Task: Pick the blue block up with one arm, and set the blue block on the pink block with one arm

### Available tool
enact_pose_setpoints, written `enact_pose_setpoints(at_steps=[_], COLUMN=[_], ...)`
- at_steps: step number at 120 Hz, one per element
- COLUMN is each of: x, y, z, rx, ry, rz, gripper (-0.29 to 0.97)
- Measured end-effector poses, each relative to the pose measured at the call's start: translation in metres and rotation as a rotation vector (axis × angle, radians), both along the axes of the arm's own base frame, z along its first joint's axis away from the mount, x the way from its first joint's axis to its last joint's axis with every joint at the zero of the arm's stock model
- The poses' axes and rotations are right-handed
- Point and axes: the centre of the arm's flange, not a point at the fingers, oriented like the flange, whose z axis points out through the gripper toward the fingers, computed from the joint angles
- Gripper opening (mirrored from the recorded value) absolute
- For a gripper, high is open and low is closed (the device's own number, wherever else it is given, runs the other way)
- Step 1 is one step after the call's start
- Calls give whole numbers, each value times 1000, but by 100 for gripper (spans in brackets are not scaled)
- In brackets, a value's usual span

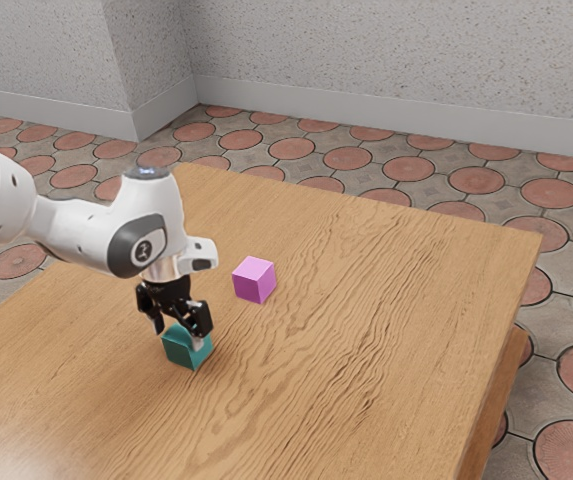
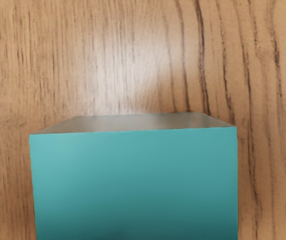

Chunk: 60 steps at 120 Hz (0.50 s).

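Observation:
The blue block [image 1: 186,349], a teal-blue cube, rests on the wooden table [image 1: 366,300] near its middle-left. My gripper [image 1: 180,326] hangs straight over it, open, with its black fingers [image 1: 154,316] spread about a block's width and their tips down at the cube's top edges. In the wrist view the blue block [image 2: 133,185] sits directly under my hand, its top face square to the camera. The pink block [image 1: 254,279] stands on the table a short way beyond the gripper, toward the exterior view's right, untouched.
The table's front-right edge [image 1: 496,370] drops off to a tiled floor [image 1: 566,300]. Bare wood surrounds both blocks. My white arm [image 1: 76,230] comes in from the exterior view's left.

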Motion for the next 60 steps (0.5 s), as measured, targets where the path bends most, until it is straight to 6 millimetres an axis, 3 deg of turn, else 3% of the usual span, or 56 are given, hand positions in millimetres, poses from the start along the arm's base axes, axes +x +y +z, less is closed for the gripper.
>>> enact_pose_setpoints(at_steps=[27, 60], x=[3, 8], y=[-1, -3], z=[-20, -9], rx=[-27, -28], ry=[-3, -37], rz=[8, -13], gripper=[68, 68])
